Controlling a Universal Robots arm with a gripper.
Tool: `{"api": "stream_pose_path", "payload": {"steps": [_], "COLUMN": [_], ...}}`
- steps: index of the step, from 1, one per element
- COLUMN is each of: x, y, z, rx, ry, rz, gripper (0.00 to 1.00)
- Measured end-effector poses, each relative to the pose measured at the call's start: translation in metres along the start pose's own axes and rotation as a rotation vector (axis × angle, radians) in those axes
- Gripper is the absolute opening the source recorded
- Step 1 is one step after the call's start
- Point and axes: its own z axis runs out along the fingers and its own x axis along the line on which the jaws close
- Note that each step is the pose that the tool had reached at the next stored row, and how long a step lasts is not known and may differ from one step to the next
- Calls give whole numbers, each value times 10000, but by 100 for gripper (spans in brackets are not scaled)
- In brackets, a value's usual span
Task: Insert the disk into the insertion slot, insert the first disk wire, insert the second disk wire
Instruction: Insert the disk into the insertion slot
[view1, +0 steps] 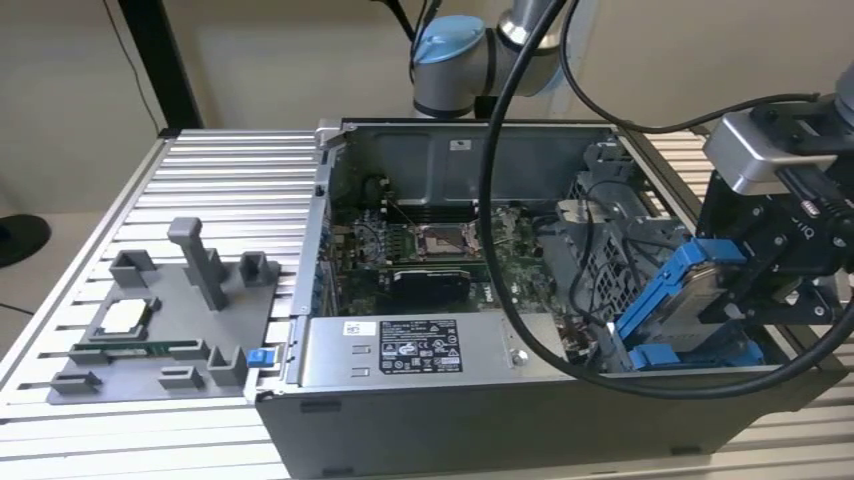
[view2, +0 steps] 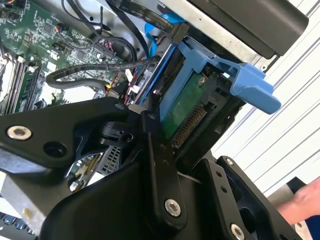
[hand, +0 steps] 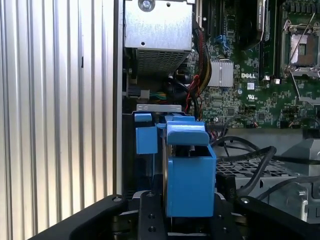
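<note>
Counting in the exterior view gives one arm (view1: 454, 60), one gripper (view1: 750, 300), one disk (view1: 674, 290), one open computer case (view1: 507, 430), one labelled power-supply box (view1: 400, 352) and one grey fixture tray (view1: 134, 385), all on one ribbed metal table (view1: 227, 170). One thick black cable (view1: 491, 200) is looped across the case.

The disk is pinched by the gripper and is held tilted over the end of the case at the exterior view's right. It is at the insertion slot (view1: 617, 295), just beside perforated grey metal. The disk's lower end is noted close to blue plastic pieces at the case edge. Whether it touches them, or has entered the bay at all, cannot be told.

In the first wrist view the disk (hand: 190, 180) is seen edge-on by its blue carrier, clamped between two black fingers (hand: 148, 215). The motherboard (hand: 240, 95) is seen beyond it. Perforated metal beside the carrier is partly covered by cables.

In the second wrist view the disk's green circuit board (view2: 187, 107) and its connector row are exposed, whereas the carrier side is presented to the exterior camera. One person's hand (view2: 305, 200) is recorded at the corner of the second wrist view, cut off by the edge. Several thin black cables are seen inside the case. Which of them are the disk wires cannot be made out.
</note>
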Motion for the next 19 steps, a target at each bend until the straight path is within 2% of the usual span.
{"api": "stream_pose_path", "payload": {"steps": [3,4,11,15,19], "x": [0,0,-1,-10,-22], "y": [0,0,0,3,7], "z": [1,1,-11,-85,-190], "rx": [1,2,0,0,1], "ry": [0,0,-1,-2,0], "rz": [0,0,0,1,3], "gripper": [0,100,100,100,100]}}
